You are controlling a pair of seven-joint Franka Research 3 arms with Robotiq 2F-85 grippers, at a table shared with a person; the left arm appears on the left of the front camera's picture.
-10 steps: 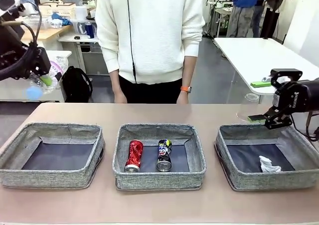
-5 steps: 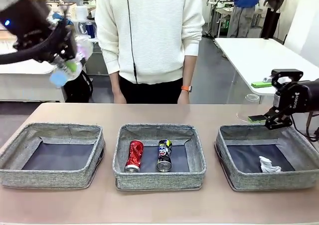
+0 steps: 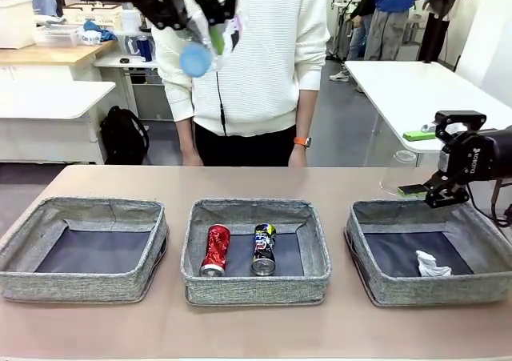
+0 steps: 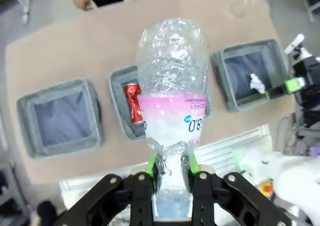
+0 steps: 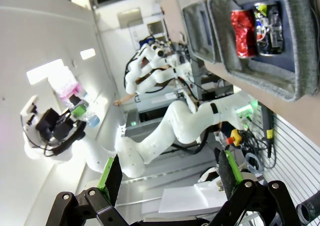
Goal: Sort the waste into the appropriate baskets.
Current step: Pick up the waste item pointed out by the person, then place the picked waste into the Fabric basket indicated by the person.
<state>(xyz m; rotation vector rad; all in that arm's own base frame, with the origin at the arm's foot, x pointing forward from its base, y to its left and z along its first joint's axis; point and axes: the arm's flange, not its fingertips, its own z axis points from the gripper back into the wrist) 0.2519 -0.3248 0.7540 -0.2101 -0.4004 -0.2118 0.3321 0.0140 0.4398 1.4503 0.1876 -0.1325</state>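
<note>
The left gripper (image 4: 171, 167) is clamped on the neck of the clear plastic bottle (image 4: 172, 80), with the green pads pressed against both sides. The bottle's long axis is aligned with the fingers: the blue cap end lies toward the palm, and the crumpled base is pointed away from it. Far beyond the base, the middle basket (image 3: 256, 285) is seen, with the red drink can (image 3: 214, 249) lying inside. The right gripper (image 5: 167, 176) is held with its fingers apart — nothing is gripped.

The baskets (image 3: 256, 285) are grey weave with dark bottoms. The left can (image 3: 214, 249) is red, the right can (image 3: 263, 247) dark multicoloured. The wad (image 3: 432, 263) is white and the bottle (image 4: 172, 85) clear with a pink label.
</note>
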